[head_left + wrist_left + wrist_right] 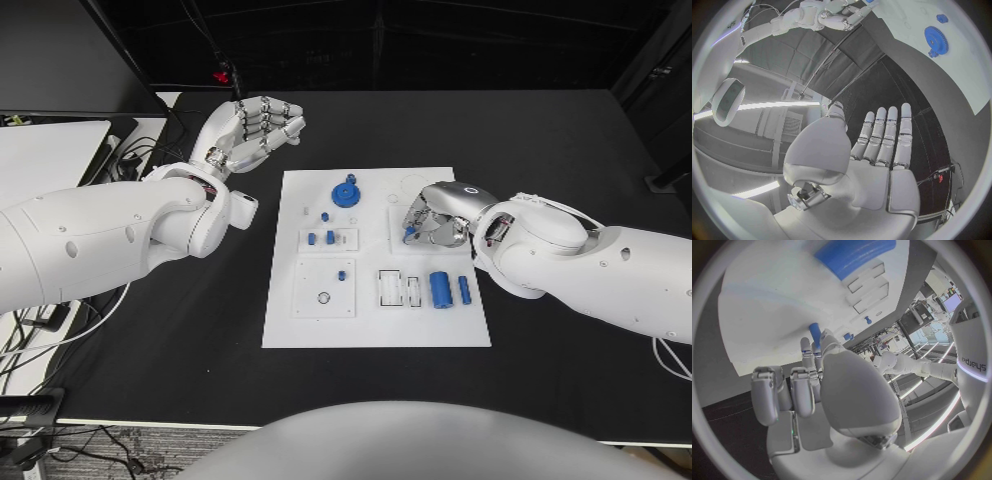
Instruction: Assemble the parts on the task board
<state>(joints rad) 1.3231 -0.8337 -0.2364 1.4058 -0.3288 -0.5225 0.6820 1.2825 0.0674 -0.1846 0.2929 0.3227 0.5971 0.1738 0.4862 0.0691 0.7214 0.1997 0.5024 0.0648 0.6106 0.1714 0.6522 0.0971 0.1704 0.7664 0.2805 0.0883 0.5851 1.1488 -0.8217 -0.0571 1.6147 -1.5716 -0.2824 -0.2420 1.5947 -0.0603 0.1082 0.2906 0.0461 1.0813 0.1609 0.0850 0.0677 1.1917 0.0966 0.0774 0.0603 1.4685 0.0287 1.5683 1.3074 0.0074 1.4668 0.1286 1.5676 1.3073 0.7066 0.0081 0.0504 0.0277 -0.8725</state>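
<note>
The white task board (378, 326) lies mid-table. On it a blue gear (346, 192) sits near the far edge, two blue cylinders (450, 290) lie at the right, and small blue pegs (329, 237) stand in the left plates. My right hand (437, 218) is low over the board's right far part, with a small blue peg (814, 333) pinched between thumb and fingertips. My left hand (258, 128) hovers off the board's far-left corner, holding nothing, its fingers (887, 135) stretched out side by side. The left wrist view also shows the gear (937, 39).
Black table (173, 360) surrounds the board. A white surface (51, 150) and cables (137, 150) lie at the far left. A blue cylinder (856, 253) and rectangular slots (866, 287) appear in the right wrist view.
</note>
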